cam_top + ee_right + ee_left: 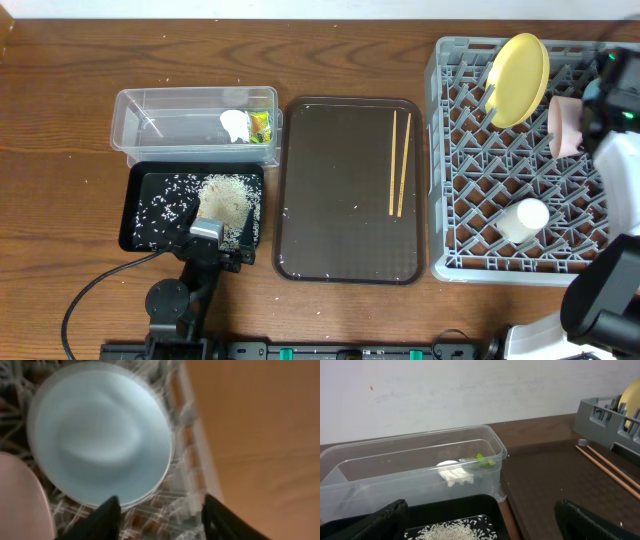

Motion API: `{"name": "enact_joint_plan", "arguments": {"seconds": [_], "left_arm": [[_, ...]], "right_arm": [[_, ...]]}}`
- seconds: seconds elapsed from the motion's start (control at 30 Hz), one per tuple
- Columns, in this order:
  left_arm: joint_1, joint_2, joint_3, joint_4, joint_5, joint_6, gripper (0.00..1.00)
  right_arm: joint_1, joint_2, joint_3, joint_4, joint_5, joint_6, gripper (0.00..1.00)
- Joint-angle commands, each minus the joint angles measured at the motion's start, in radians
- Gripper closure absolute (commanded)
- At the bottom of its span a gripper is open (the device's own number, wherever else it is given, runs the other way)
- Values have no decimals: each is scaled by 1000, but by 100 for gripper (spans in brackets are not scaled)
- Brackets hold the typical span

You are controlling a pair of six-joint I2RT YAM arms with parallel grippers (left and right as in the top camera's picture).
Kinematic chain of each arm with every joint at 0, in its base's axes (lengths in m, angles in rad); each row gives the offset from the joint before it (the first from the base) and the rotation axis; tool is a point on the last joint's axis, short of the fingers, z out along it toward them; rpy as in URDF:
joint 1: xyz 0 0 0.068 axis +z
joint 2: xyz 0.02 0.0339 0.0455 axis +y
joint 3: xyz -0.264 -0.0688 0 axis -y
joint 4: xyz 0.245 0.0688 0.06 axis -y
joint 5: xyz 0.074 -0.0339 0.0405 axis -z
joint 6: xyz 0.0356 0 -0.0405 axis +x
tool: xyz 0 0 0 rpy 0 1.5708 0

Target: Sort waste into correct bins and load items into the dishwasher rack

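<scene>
Closest to the lens, the light blue bowl (100, 435) sits in the dishwasher rack (500, 160) beside the pink bowl (17, 495). The right claw (160, 502) hangs over it with fingers spread. The view is blurred, but it seems to grip nothing. The yellow plate (520, 78) stands on edge among the pegs, and the white cup (524, 218) lies nearer the front. The tissue (235, 125) and wrapper (260, 127) are in the clear tub (170, 115), and the rice (225, 197) is in the black tray (140, 215). The left claw (485, 520) hovers there, spread wide and empty. Only the chopsticks (400, 165), on the brown tray (340, 200) on the desk, look left to load, so the job seems nearly done.
</scene>
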Motion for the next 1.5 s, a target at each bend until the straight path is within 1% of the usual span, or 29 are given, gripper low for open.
{"name": "enact_joint_plan", "arguments": {"seconds": [0.0, 0.1, 0.17, 0.23, 0.27, 0.33, 0.4, 0.53, 0.63, 0.7, 0.87, 0.9, 0.97, 1.0, 1.03, 1.13, 1.23, 1.47], "left_arm": [[6, -6, -26, -18, 20, 10, 5], [6, -6, -26, -18, 20, 10, 5], [6, -6, -26, -18, 20, 10, 5], [6, -6, -26, -18, 20, 10, 5], [6, -6, -26, -18, 20, 10, 5], [6, -6, -26, -18, 20, 10, 5], [6, -6, -26, -18, 20, 10, 5], [6, -6, -26, -18, 20, 10, 5], [6, -6, -26, -18, 20, 10, 5], [6, -6, -26, -18, 20, 10, 5], [6, -6, -26, -18, 20, 10, 5], [6, -6, -26, -18, 20, 10, 5], [6, -6, -26, -18, 20, 10, 5], [6, -6, -26, -18, 20, 10, 5], [6, -6, -26, -18, 20, 10, 5], [6, -6, -26, -18, 20, 10, 5], [6, -6, -26, -18, 20, 10, 5], [6, -6, -26, -18, 20, 10, 5]], "right_arm": [[-96, -1, -1, -74, -348, 378, 40], [-185, 0, -1, -118, -596, 516, 39], [-238, 0, -1, -119, -724, 538, 40], [-277, 0, -1, -121, -815, 540, 34], [-290, 0, -1, -121, -849, 541, 33], [-311, 0, -1, -117, -885, 575, 30], [-330, 0, -1, -112, -885, 649, 28], [-341, 7, -1, -72, -883, 710, 28], [-339, 24, -1, -27, -860, 747, 39], [-338, 41, -1, -13, -824, 753, 45], [-338, 107, -1, -18, -787, 749, 52], [-339, 120, -1, -19, -786, 749, 58], [-341, 131, -1, -23, -786, 749, 81], [-342, 130, -1, -26, -785, 748, 90], [-345, 123, -1, -28, -787, 749, 94], [-353, 84, -1, -39, -785, 744, 99], [-361, 14, -1, -39, -777, 711, 99], [-362, -169, -1, -28, -637, 659, 98]]}}
